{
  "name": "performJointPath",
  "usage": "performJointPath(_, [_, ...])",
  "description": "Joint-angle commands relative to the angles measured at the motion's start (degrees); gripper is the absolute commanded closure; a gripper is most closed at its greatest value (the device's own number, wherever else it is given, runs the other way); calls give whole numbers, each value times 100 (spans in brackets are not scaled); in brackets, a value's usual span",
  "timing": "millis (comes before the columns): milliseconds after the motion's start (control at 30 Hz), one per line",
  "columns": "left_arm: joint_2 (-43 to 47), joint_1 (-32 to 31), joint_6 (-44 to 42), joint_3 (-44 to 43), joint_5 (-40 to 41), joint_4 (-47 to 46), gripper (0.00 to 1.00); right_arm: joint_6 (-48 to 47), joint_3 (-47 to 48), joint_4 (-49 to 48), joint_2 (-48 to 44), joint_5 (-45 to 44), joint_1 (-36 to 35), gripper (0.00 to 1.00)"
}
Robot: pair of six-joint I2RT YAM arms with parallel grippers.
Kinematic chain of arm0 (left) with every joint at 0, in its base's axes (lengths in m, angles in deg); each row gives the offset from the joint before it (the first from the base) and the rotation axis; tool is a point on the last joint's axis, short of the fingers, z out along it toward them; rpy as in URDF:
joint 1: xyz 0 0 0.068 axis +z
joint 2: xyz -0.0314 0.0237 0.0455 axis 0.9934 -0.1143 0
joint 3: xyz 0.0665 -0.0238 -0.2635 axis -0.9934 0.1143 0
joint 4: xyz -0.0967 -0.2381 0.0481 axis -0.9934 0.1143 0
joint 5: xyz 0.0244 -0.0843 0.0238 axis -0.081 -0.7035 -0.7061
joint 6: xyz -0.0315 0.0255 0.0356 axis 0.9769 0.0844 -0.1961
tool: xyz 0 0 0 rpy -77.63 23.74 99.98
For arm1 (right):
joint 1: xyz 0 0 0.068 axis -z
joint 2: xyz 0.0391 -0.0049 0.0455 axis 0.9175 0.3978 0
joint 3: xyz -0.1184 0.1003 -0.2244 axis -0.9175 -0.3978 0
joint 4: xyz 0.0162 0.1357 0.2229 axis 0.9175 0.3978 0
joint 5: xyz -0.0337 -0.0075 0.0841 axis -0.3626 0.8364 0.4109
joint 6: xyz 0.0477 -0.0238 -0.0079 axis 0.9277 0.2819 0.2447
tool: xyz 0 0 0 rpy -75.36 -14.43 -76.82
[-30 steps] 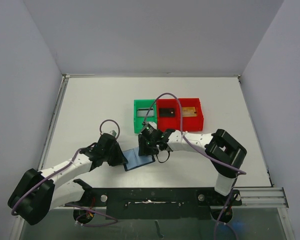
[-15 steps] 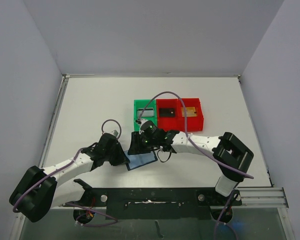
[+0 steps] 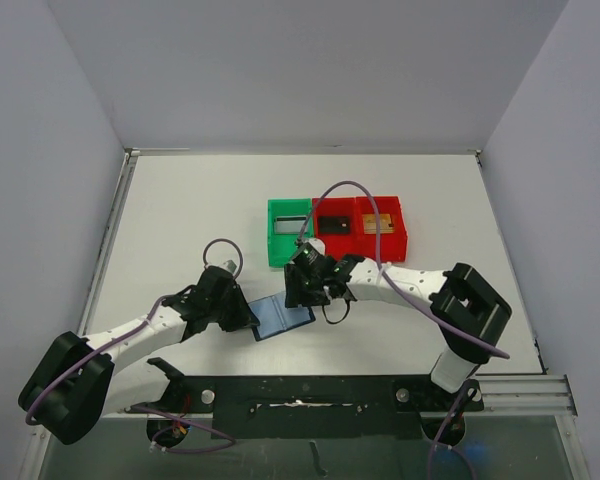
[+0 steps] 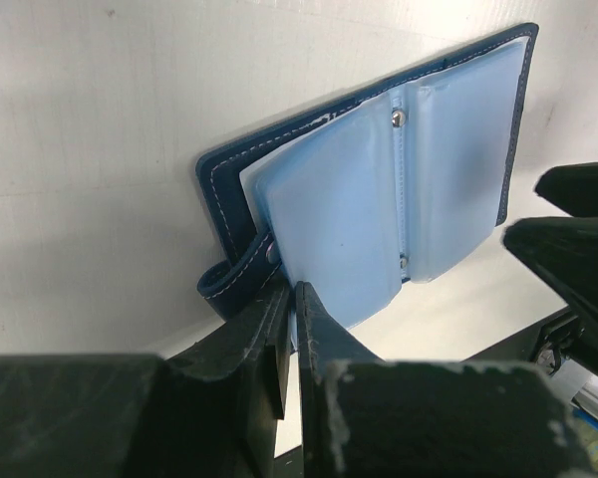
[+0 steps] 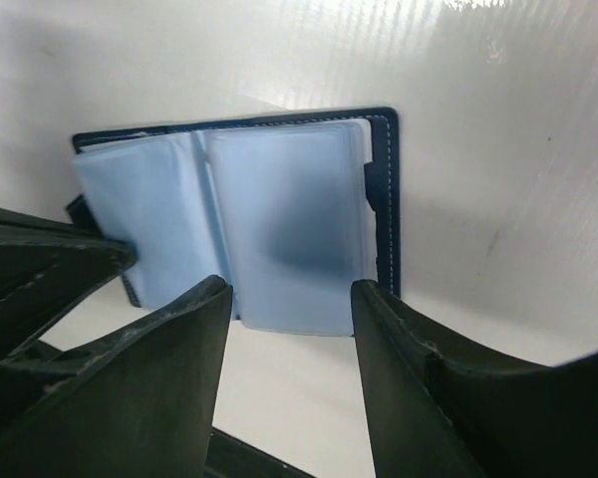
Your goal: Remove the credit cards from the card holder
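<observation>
The left gripper [image 4: 291,295], jaws clamped on the card holder [image 4: 364,199] (its sleeve edge), should pin it flat; the right gripper [image 5: 291,289], jaws spread, should descend squarely.

I have the dark navy bifold card holder [image 3: 283,318] lying open on my white table [image 3: 180,220] near the front edge, with the left gripper [image 3: 248,317] at its left side and the right gripper [image 3: 296,296] over its far edge. Behind it, a green plastic bin [image 3: 272,235] holds a silver-grey card [image 3: 290,222]. Touching the bin's right side, a red two-compartment plastic bin [image 3: 395,246] holds a black card [image 3: 332,224] in its left compartment and a gold-tan card [image 3: 378,223] in its right.
</observation>
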Motion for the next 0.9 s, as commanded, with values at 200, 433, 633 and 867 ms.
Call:
performJointPath(200, [38, -18, -127, -63, 68, 150, 94, -195, 728, 594, 742, -413, -310, 49])
performJointPath(433, [38, -17, -127, -46, 53, 115, 94, -317, 1097, 853, 899, -629, -509, 65])
performJointPath(633, [31, -18, -119, -46, 41, 90, 94, -387, 782, -358, 554, 418, -491, 65])
performJointPath(867, [70, -25, -78, -5, 62, 83, 94, -311, 589, -1223, 476, 1399, -471, 61])
